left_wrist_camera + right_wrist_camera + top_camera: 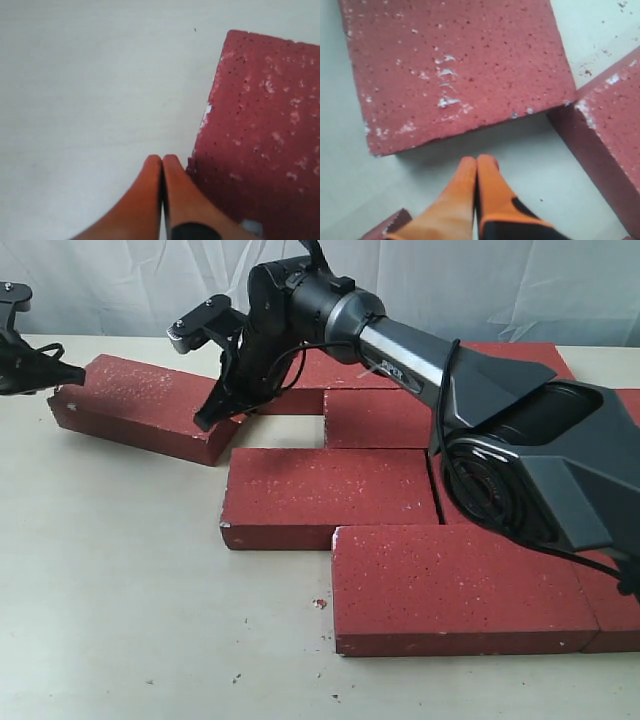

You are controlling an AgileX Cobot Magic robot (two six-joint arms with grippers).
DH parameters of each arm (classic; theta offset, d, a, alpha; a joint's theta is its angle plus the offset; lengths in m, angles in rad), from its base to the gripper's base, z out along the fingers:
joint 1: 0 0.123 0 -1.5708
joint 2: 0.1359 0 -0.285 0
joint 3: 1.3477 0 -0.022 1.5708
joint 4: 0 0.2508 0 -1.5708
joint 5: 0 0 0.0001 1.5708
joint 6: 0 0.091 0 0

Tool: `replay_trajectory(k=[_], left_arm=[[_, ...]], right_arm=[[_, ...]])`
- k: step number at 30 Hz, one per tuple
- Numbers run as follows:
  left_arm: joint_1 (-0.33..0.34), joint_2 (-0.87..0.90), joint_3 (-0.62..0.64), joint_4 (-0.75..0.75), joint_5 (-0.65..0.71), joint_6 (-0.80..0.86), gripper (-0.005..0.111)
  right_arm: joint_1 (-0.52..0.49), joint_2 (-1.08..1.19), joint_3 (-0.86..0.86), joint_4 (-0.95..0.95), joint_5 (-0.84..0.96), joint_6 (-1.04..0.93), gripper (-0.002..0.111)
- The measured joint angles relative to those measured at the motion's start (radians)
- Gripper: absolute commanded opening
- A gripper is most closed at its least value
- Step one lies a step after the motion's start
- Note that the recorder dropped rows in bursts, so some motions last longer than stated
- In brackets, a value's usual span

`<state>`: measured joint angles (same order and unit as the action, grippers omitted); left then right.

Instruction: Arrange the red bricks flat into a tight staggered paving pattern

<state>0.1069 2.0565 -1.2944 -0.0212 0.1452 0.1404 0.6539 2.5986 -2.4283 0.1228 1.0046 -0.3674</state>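
One loose red brick (140, 405) lies flat and askew at the back left, apart from the laid red bricks. Several of those form staggered rows, among them a middle one (330, 495) and a front one (460, 585). My left gripper (78, 372) is shut and empty at the loose brick's far left corner. In the left wrist view its tips (161, 159) sit right beside that brick's corner (260, 135). My right gripper (206, 421) is shut and empty at the brick's near right end. In the right wrist view its tips (478, 160) stand over bare table, a little short of the brick's side (455, 65).
The right arm (420, 365) reaches across the back rows from the right. A laid brick's edge (610, 135) runs close beside the right gripper, and another brick's corner (390, 225) lies behind it. The pale table (120, 580) stretches to the front left. A white curtain (120, 280) hangs behind.
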Motion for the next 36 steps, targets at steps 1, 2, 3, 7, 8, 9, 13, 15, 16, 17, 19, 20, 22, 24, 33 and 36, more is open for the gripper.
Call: replay_trajectory(k=[1,2,3,7,8,9,13,15,16,17,19,20,22,24,33,36], left_arm=[[0.0,0.0,0.002,0.0,-0.02,0.0,0.0],[0.0,0.0,0.004,0.0,-0.051,0.0,0.0],[0.0,0.006,0.004,-0.003,-0.078,0.0,0.0],[0.0,0.065,0.002,-0.041,-0.214,-0.002,0.0],[0.0,0.086,-0.002,-0.053,-0.228,-0.002,0.0],[0.0,0.104,-0.011,-0.063,-0.232,-0.002,0.0],[0.0,0.174,-0.055,-0.106,-0.234,-0.002,0.0],[0.0,0.19,-0.073,-0.125,-0.238,-0.004,0.0],[0.0,0.192,-0.078,-0.131,-0.238,-0.004,0.0],[0.0,0.193,-0.079,-0.131,-0.238,-0.004,0.0],[0.0,0.195,-0.082,-0.133,-0.231,-0.004,0.0],[0.0,0.195,-0.082,-0.133,-0.227,-0.004,0.0],[0.0,0.193,-0.084,-0.122,-0.211,-0.004,0.0],[0.0,0.186,-0.087,-0.1,-0.178,-0.004,0.0],[0.004,0.087,-0.065,-0.045,-0.001,-0.002,0.0],[0.004,0.049,-0.028,-0.045,0.006,-0.002,0.0]], right_arm=[[0.0,0.0,0.0,-0.012,0.0,0.01,-0.001],[-0.002,0.0,0.0,-0.016,0.002,0.015,-0.001],[-0.002,0.0,0.0,-0.021,0.002,0.02,-0.001],[-0.004,0.011,0.0,-0.025,-0.002,0.023,-0.001],[-0.004,0.013,0.0,-0.025,-0.007,0.024,-0.001],[-0.004,0.015,0.0,-0.025,-0.015,0.024,-0.001],[-0.004,0.029,0.0,-0.025,-0.037,0.026,-0.001],[-0.004,0.033,0.0,-0.025,-0.04,0.027,-0.001],[-0.004,0.037,0.0,-0.025,-0.042,0.027,-0.001],[-0.004,0.039,0.0,-0.023,-0.044,0.027,-0.001],[-0.004,0.043,0.0,-0.009,-0.045,0.027,-0.001],[-0.004,0.045,0.0,0.0,-0.048,0.027,-0.001],[-0.004,0.046,0.0,0.026,-0.055,0.02,-0.001],[-0.004,0.046,0.0,0.062,-0.063,0.009,-0.001],[-0.004,0.046,0.0,0.119,-0.054,-0.017,-0.001],[-0.004,0.043,0.0,0.122,-0.033,-0.017,-0.001]])
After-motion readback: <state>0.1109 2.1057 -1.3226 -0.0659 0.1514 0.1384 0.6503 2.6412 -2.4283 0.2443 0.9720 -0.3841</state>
